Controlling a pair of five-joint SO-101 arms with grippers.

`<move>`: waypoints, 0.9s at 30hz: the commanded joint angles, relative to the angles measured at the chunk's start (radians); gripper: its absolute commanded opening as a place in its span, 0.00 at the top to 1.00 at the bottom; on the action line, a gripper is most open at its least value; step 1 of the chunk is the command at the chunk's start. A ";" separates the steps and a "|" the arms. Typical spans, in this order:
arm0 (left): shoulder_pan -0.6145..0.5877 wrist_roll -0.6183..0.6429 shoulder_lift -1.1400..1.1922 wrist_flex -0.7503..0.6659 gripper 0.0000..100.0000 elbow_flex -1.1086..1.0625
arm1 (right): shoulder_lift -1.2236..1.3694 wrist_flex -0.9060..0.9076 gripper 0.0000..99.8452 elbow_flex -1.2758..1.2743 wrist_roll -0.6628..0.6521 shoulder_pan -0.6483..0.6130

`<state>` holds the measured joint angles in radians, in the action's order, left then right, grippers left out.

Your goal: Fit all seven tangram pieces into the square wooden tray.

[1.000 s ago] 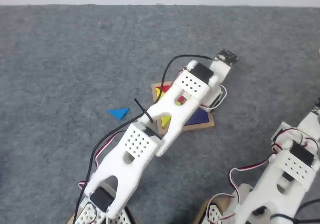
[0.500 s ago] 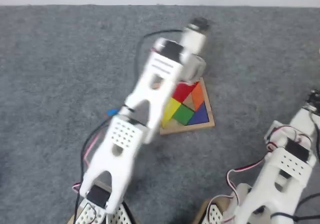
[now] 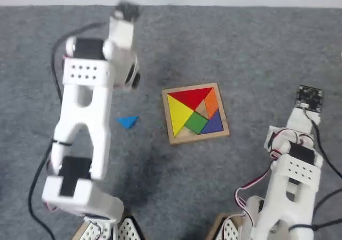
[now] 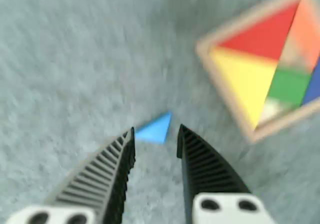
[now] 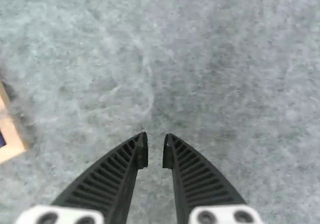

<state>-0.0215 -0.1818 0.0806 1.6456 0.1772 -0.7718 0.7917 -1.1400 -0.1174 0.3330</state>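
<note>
Wood, cloth and plastic.
Fuzzy grey matt cloth (image 3: 256, 47) underneath; pale bare-wood tray (image 3: 200, 137); smooth coloured pieces (image 3: 179, 114); arms (image 3: 83, 117) of white matt plastic.

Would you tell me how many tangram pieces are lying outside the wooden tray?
1: a blue triangle on the grey mat, apart from the tray, on its left in the high view. Another may be hidden.

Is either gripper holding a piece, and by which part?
Nothing is held. The left gripper hangs empty, the blue triangle lying loose on the mat; the right gripper is empty too.
</note>
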 commanded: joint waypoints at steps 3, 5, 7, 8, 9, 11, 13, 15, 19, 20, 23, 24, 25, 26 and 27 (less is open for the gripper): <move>-0.066 -0.112 -0.120 -0.341 0.82 -0.515 | -0.019 -0.039 0.92 -0.018 -0.018 -0.028; -0.064 -0.110 -0.110 -0.381 0.79 -0.565 | -0.019 -0.047 0.92 -0.025 -0.018 -0.028; -0.061 -0.110 -0.103 -0.420 0.78 -0.596 | -0.019 -0.051 0.92 -0.026 -0.018 -0.028; -0.063 -0.110 -0.100 -0.442 0.78 -0.608 | -0.019 -0.051 0.92 -0.026 -0.017 -0.028; -0.066 -0.110 -0.097 -0.459 0.78 -0.621 | -0.019 -0.051 0.92 -0.028 -0.015 -0.030; -0.066 -0.117 -0.097 -0.493 0.78 -0.654 | -0.019 -0.053 0.92 -0.035 -0.015 -0.030; -0.057 -0.118 -0.091 -0.526 0.78 -0.694 | -0.019 -0.062 0.92 -0.037 -0.014 -0.030; -0.041 -0.118 -0.069 -0.560 0.78 -0.722 | -0.019 -0.073 0.92 -0.040 -0.014 -0.030; -0.034 -0.118 0.017 -0.611 0.78 -0.725 | -0.019 -0.073 0.92 -0.048 -0.014 -0.030; -0.035 -0.120 0.043 -0.612 0.78 -0.716 | -0.019 -0.073 0.92 -0.048 -0.014 -0.030; -0.040 -0.146 0.101 -0.577 0.78 -0.687 | -0.019 -0.074 0.92 -0.048 -0.012 -0.030; -0.040 -0.152 0.112 -0.557 0.78 -0.673 | -0.019 -0.082 0.92 -0.049 -0.012 -0.030; -0.040 -0.161 0.118 -0.540 0.78 -0.664 | -0.019 -0.090 0.92 -0.049 -0.012 -0.030; -0.040 -0.169 0.121 -0.534 0.78 -0.662 | -0.019 -0.091 0.92 -0.049 -0.012 -0.028; -0.040 -0.172 0.124 -0.529 0.78 -0.662 | -0.019 -0.091 0.92 -0.049 -0.012 -0.028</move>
<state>-0.0660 -0.3230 0.1711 1.0779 -0.5025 -0.7718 0.7242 -1.1953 -0.1235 0.3130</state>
